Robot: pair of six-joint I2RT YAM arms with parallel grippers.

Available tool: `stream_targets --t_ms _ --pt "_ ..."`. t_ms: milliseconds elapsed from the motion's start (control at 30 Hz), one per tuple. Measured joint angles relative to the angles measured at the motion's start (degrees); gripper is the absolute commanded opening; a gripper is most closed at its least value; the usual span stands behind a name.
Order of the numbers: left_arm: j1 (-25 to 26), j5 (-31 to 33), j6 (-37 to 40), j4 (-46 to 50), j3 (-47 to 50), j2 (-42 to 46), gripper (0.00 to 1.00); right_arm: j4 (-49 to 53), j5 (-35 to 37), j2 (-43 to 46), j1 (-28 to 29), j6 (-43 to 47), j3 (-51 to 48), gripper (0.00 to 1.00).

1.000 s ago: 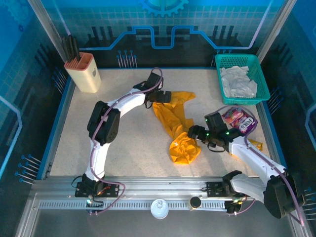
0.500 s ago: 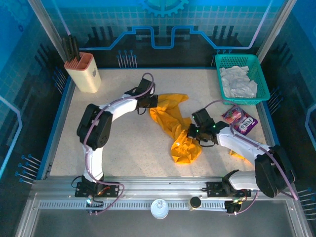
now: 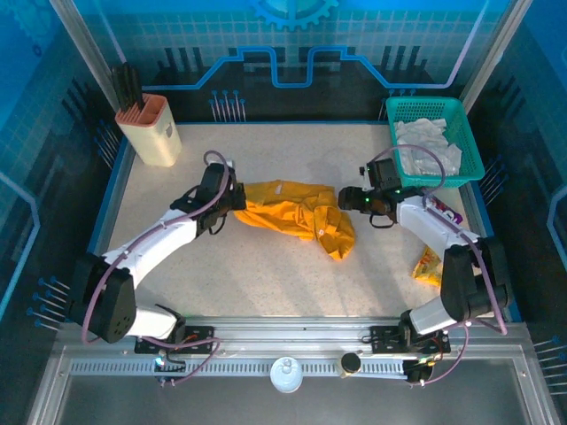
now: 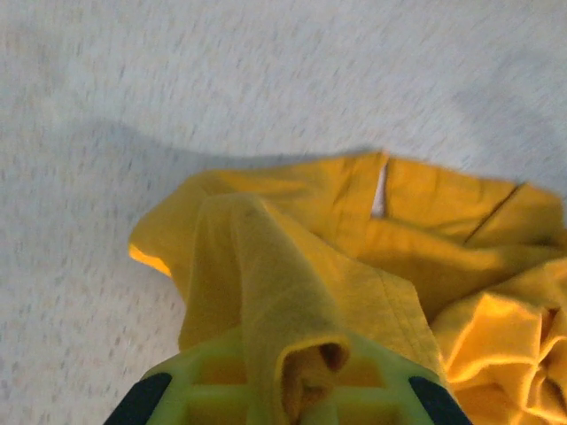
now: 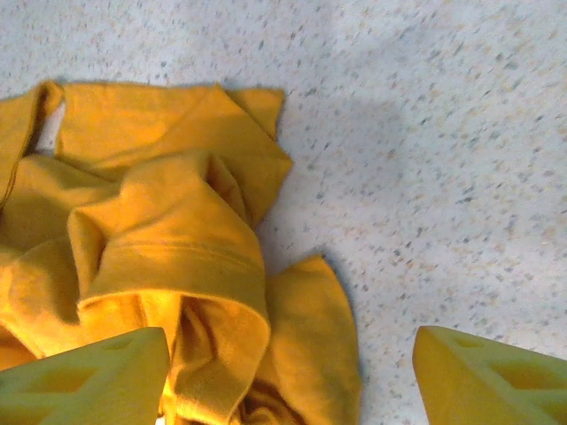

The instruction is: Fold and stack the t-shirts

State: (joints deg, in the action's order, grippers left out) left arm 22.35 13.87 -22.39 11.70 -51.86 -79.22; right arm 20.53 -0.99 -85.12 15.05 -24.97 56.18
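Tabletop (image 3: 266, 283), t-shirt (image 3: 297, 212) in left end effector (image 3: 236, 204)

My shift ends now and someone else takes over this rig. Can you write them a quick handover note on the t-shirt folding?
Left gripper: shut on a bunched edge of the mustard-orange t-shirt.
Right gripper: open at the shirt's other end, holding nothing.
The orange shirt lies crumpled between the two grippers. White-grey t-shirt: bunched in the green basket, far right corner.
Done: nothing folded or stacked.
Left: spread and fold the orange shirt, fetch and fold the white one, stack both.
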Motion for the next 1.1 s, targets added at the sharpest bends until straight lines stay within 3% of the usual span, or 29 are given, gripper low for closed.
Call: stream_targets --t_ms 100,233,367,567,633,767,967,1100 --pt "0.0 0.04 -1.81 0.0 3.69 -0.11 0.0 0.0 0.76 1.81 4.74 -0.44 -1.22 0.78" --pt "0.0 0.02 -3.58 -0.5 4.46 -0.7 0.0 1.55 4.15 5.18 17.9 -0.39 -2.62 0.76" --pt "0.0 -0.17 -4.74 -1.81 4.44 -1.66 0.0 4.13 8.11 4.85 25.0 -0.04 -2.62 0.68" --pt "0.0 -0.17 -5.2 -1.81 4.44 -1.84 0.0 4.7 11.72 -3.48 25.68 -0.39 -2.38 0.54" --pt "0.0 -0.15 -5.2 -1.73 4.44 -1.55 0.0 4.72 12.07 -7.28 26.05 -0.96 -2.1 0.41" --pt "0.0 0.09 -5.14 -1.38 4.44 0.11 0.0 5.4 13.84 -11.61 26.88 -2.67 -1.79 0.0" --pt "0.0 1.53 -4.79 -0.04 4.44 2.71 0.0 10.49 19.52 -7.1 26.38 -3.5 -0.09 0.0" --pt "0.0 3.08 -4.7 1.16 4.46 3.56 0.0 12.96 20.09 1.92 19.82 -2.03 1.46 0.0"
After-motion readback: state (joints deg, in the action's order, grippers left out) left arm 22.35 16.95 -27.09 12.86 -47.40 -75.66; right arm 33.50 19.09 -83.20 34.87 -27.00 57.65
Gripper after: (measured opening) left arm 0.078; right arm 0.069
